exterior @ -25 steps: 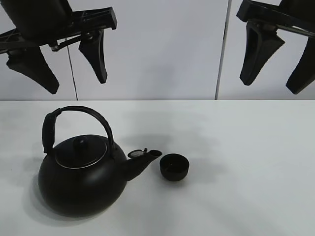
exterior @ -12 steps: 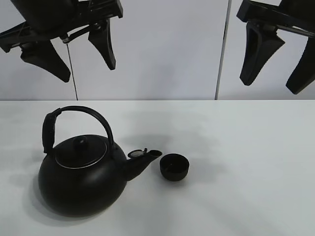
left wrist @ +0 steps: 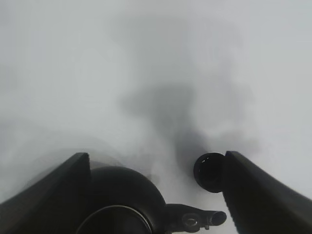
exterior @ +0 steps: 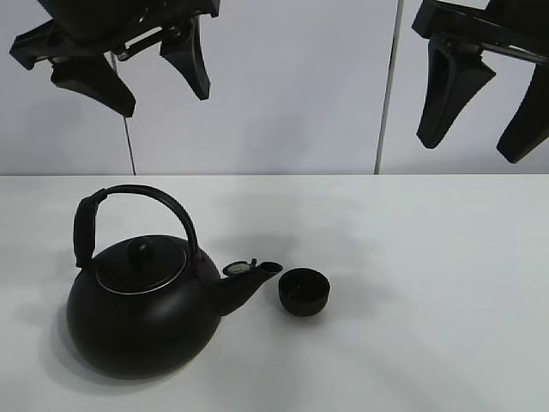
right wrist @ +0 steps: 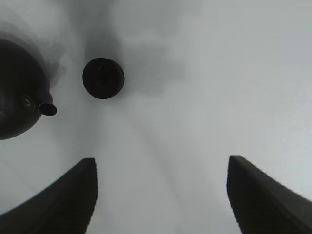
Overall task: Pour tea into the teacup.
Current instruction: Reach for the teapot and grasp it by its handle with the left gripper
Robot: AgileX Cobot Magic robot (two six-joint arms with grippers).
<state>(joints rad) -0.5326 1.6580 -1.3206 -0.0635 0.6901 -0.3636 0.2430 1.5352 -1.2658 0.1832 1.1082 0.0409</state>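
The 2 arms hang high over the table (exterior: pixel 429 300), jaws spread wide and holding nothing. The left gripper (exterior: pixel 163 99) is nearly above the kettle (exterior: pixel 141 318), and the right gripper (exterior: pixel 472 148) is well off on the kettle's spout side. I'd judge the grab comes next: lower the left gripper onto the crown of the kettle's handle (exterior: pixel 146 196), close squarely across it, then tip slowly. The kettle's long axis runs from its rear through the spout (exterior: pixel 249 279), pointing at the teacup (exterior: pixel 304 292), which stands upright just beyond the kettle's spout tip, not touching.
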